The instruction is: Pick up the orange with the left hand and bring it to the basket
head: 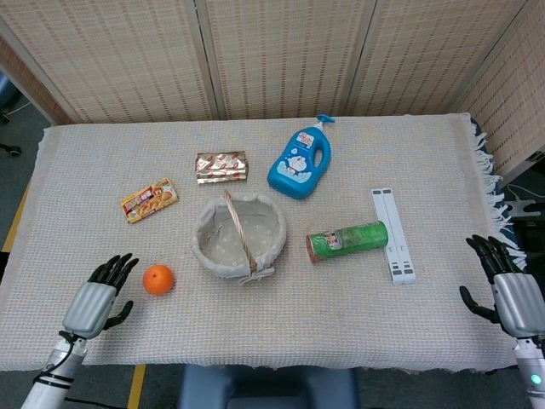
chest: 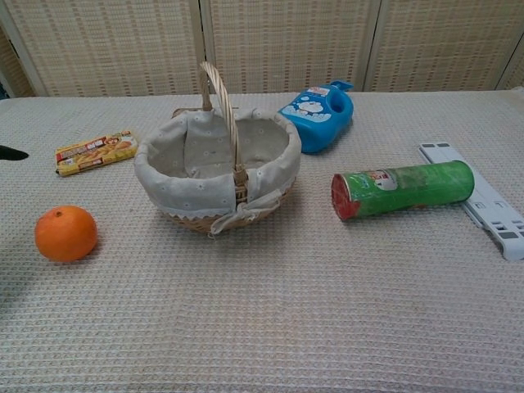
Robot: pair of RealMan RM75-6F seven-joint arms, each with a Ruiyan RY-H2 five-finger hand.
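The orange [head: 158,279] lies on the cloth left of the lined wicker basket [head: 274,223], and it shows in the chest view too as the orange [chest: 65,232] beside the basket [chest: 278,173]. My left hand [head: 95,300] hovers just left of the orange, fingers spread, holding nothing; only a dark fingertip [chest: 11,153] reaches the chest view's left edge. At the table's right front corner my right hand [head: 507,288] is open and empty.
A green can [head: 347,240] lies right of the basket with a white stand [head: 393,235] beyond it. Behind the basket are a blue bottle [head: 300,162], a foil snack pack [head: 221,166] and a yellow-red packet [head: 149,199]. The table's front edge is near both hands.
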